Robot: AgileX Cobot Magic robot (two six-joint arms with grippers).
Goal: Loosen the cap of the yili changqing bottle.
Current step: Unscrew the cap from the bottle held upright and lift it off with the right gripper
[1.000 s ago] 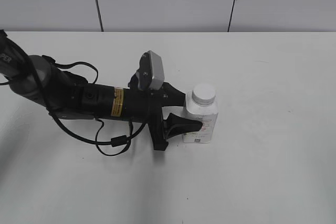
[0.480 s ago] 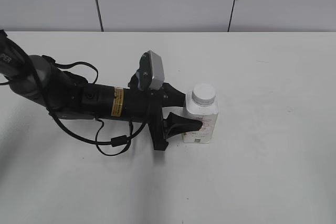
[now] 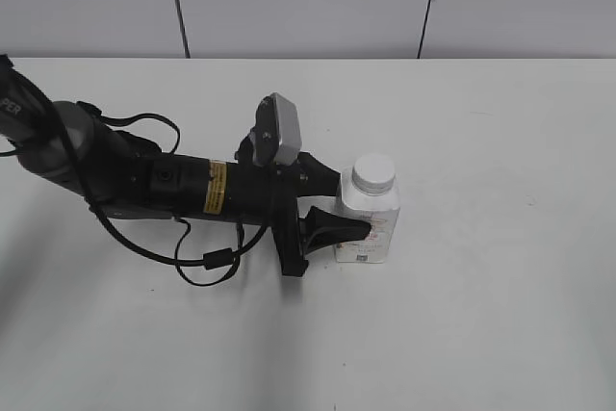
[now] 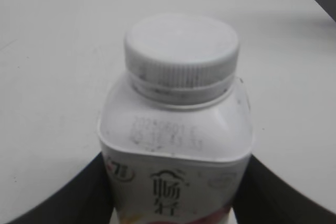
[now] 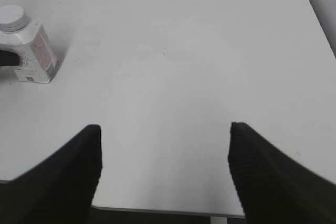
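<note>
The room was evenly, brightly lit. Soft shadows lay on the worktop (image 3: 500, 315) under the left end effector (image 3: 351, 204). Close to it, the bottle (image 4: 176, 150) looked blurred; the right end effector's fingers (image 5: 63, 177) were dark, featureless.

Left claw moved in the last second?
No. The left claw stays clamped on the small white squarish plastic bottle, in the same spot under the dark vertical wall seam.

Almost nothing changes between the earlier pictures and now. The yili changqing bottle (image 3: 367, 216) shows no visible shift on the table (image 3: 500, 315), and the left gripper (image 3: 339, 207) shows no visible move from its place around the bottle's body.
</note>
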